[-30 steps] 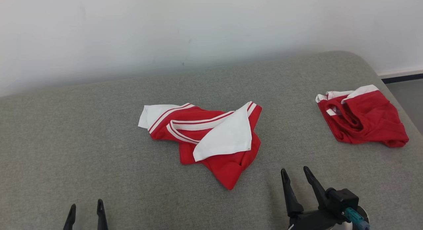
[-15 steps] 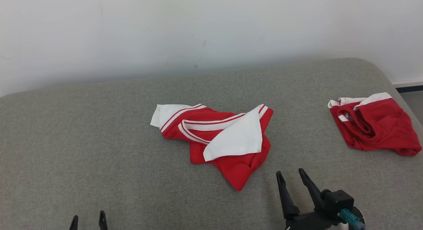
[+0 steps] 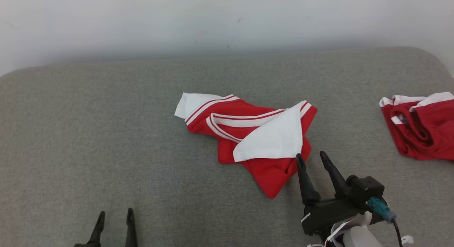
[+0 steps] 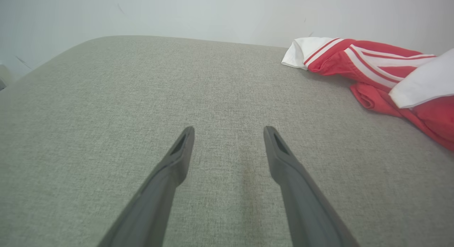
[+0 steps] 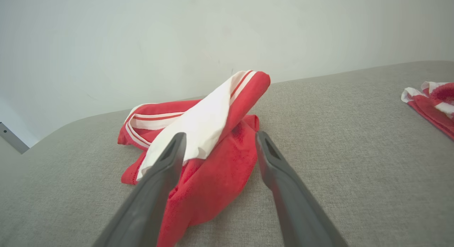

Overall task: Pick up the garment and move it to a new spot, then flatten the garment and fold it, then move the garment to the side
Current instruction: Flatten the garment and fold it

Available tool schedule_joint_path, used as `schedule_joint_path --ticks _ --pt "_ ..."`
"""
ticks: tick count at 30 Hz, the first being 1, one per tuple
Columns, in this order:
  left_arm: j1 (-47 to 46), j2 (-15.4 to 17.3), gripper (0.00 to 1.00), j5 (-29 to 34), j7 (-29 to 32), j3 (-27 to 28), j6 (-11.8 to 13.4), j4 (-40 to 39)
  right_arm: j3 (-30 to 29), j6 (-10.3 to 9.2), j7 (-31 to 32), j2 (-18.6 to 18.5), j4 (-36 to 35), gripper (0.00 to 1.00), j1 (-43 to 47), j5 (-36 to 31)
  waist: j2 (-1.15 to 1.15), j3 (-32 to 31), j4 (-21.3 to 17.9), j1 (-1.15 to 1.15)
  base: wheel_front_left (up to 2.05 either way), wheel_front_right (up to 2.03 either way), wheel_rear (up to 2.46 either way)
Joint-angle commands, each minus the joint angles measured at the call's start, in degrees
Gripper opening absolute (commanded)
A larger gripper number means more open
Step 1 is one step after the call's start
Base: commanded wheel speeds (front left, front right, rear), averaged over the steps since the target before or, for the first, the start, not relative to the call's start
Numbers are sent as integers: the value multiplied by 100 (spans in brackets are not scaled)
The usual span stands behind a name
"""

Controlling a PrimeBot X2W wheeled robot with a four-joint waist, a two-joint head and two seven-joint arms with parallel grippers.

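A crumpled red garment [image 3: 255,133] with white panels and stripes lies in the middle of the grey cushion [image 3: 106,133]. My right gripper [image 3: 312,155] stands open at its near right edge, the left fingertip just over the red cloth. In the right wrist view the garment [image 5: 209,158] lies between and beyond the open right gripper [image 5: 218,138]. My left gripper [image 3: 114,215] is open at the lower left, over bare cushion, far from the garment. In the left wrist view the open left gripper [image 4: 228,131] has nothing between its fingers, and the garment [image 4: 383,80] is at the upper right.
A second red and white garment [image 3: 422,128] lies bunched at the cushion's right edge, and shows in the right wrist view too [image 5: 432,101]. A pale wall [image 3: 212,20] runs behind the cushion. Bare cushion spreads to the left and front.
The head camera has shifted, so the whole scene sits further right. My right gripper has moved forward to the garment's near edge. Both grippers stay open.
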Motion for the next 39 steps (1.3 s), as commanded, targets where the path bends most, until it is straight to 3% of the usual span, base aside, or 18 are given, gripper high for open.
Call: schedule_joint_path --ticks 1,9,11,12,13,18,21,22,25,26,33,39 --pt "-89 -7 100 -19 -18 -45 2 2 -37 -16 1 7 19 100 -70 48 0 214 209 0 0 0 0" --pt "-281 -6 100 -147 -18 -338 121 -89 -170 -16 2 7 61 100 -308 5 0 536 513 0 0 0 0" --pt "-316 -5 100 -168 -18 -377 153 -97 -153 -16 1 7 40 61 -303 16 0 550 532 0 0 0 0" --pt "-340 -5 100 -170 -18 -387 158 -105 -151 -16 1 7 29 47 -297 26 0 557 536 0 0 0 0" --pt "-350 -6 100 -175 -18 -392 176 -114 -150 -16 1 7 22 41 -290 32 0 559 534 0 0 0 0" --pt "-347 -6 100 -187 -18 -388 199 -135 -109 -16 1 7 -31 39 -200 49 0 529 460 0 0 0 0" --pt "-350 -6 100 -182 -18 -411 191 -139 -116 -16 1 7 -57 25 -187 41 0 506 402 0 0 0 0" --pt "-350 -6 100 -182 -18 -411 191 -139 -116 -16 1 7 -57 25 -187 41 0 506 402 0 0 0 0" --pt "-344 -6 100 -185 -19 -437 193 -135 -124 -16 1 7 -124 3 -170 95 0 473 344 0 0 0 0" --pt "-344 -6 100 -187 -18 -438 184 -119 -124 -16 1 7 -146 0 -171 112 0 461 325 0 0 0 0" --pt "-210 -5 100 -156 -18 -393 166 -52 -342 -16 2 6 -452 0 -120 240 0 233 140 0 0 0 0" --pt "-56 -7 100 -140 -19 -288 111 0 -1096 -16 1 7 -876 0 101 417 0 -27 -171 0 0 0 0"
